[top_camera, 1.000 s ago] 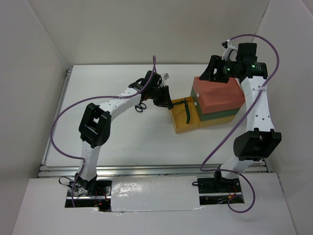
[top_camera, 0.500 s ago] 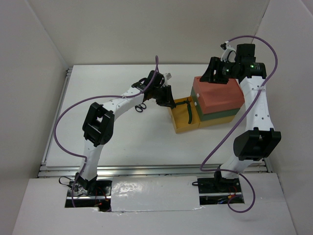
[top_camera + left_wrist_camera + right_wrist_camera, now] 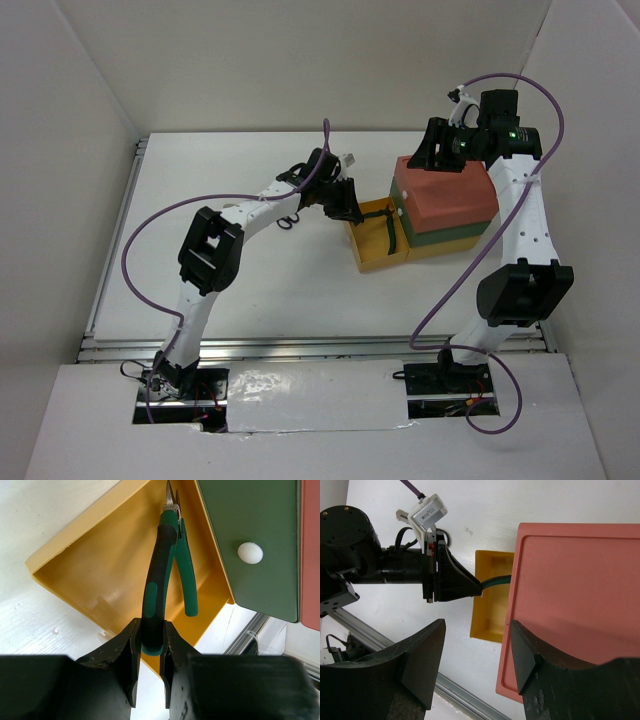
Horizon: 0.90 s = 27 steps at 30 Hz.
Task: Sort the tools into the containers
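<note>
While the left claw (image 3: 150, 642) clamps one handle of the pliers (image 3: 156, 575) over the open yellow drawer (image 3: 95, 555), the handle end sits at its front rim. Released so, they may snag there. Meanwhile the right claw (image 3: 476, 630) hovers spread, empty.

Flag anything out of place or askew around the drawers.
Nothing spilled or damaged. The left gripper holds the pliers by one handle only, so the other handle splays free inside the open yellow drawer. The scissors lie on the table, outside any drawer.
</note>
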{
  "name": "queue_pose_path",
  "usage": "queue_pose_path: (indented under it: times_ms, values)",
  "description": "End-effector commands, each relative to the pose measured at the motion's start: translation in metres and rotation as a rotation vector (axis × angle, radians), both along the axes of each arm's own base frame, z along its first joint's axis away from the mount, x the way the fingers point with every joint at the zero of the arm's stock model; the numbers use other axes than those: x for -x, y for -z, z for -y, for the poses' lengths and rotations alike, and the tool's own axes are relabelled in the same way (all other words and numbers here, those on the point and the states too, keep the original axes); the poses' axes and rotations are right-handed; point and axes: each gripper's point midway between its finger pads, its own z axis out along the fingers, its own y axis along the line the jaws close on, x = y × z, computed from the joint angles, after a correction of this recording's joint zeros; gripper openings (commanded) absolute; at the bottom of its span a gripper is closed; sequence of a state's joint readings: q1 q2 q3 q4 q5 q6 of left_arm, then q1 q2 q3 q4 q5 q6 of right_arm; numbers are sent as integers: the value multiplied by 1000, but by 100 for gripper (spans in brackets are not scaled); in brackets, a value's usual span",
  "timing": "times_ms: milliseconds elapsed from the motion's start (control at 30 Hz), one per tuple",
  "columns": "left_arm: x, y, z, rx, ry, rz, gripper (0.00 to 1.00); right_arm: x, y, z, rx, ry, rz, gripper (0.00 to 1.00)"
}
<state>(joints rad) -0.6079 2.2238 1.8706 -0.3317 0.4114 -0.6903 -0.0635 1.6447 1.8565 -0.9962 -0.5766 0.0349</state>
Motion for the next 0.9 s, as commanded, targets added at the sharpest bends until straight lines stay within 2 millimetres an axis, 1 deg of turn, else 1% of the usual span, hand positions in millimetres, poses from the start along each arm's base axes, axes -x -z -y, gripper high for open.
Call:
queue_pose_path:
  times_ms: [0,133,200,267,433,467,567,600,633,700,733,767,800,833,867]
  values:
    - [-6,-36,21,116,37,65,0,1,5,-2,8,-12,-13,62]
    - [-7,-34,21,115,39,68,0,0,5,-3,2,-18,-16,62]
    - [-7,-32,23,115,46,70,7,0,4,-4,1,-22,-14,62]
    - [-7,-34,24,120,51,77,17,0,4,-4,1,-24,-16,62]
    - [-10,-38,25,104,53,102,34,0,3,-3,7,-23,-12,62]
    - [-12,-39,23,90,45,119,41,0,2,-3,9,-22,-9,62]
    - [-14,-42,19,65,31,135,51,-1,2,-3,9,-20,-10,62]
    - [-14,-44,19,66,29,140,59,-1,0,-4,10,-22,-4,62]
    - [-14,-46,19,64,26,145,76,-1,1,-4,11,-21,-7,62]
    - [-16,-46,17,57,20,153,78,-1,0,-4,15,-23,-3,63]
    - [-17,-51,16,61,19,166,77,-1,-2,-4,18,-22,2,63]
    - [-17,-57,15,64,22,183,70,-2,-1,-3,24,-19,2,62]
    - [-18,-57,11,55,12,191,67,-3,-1,-2,28,-16,4,62]
    - [-21,-77,7,80,4,240,60,-3,-2,-2,31,-10,7,61]
    - [-21,-85,4,83,10,267,56,-4,-2,-1,35,-5,9,60]
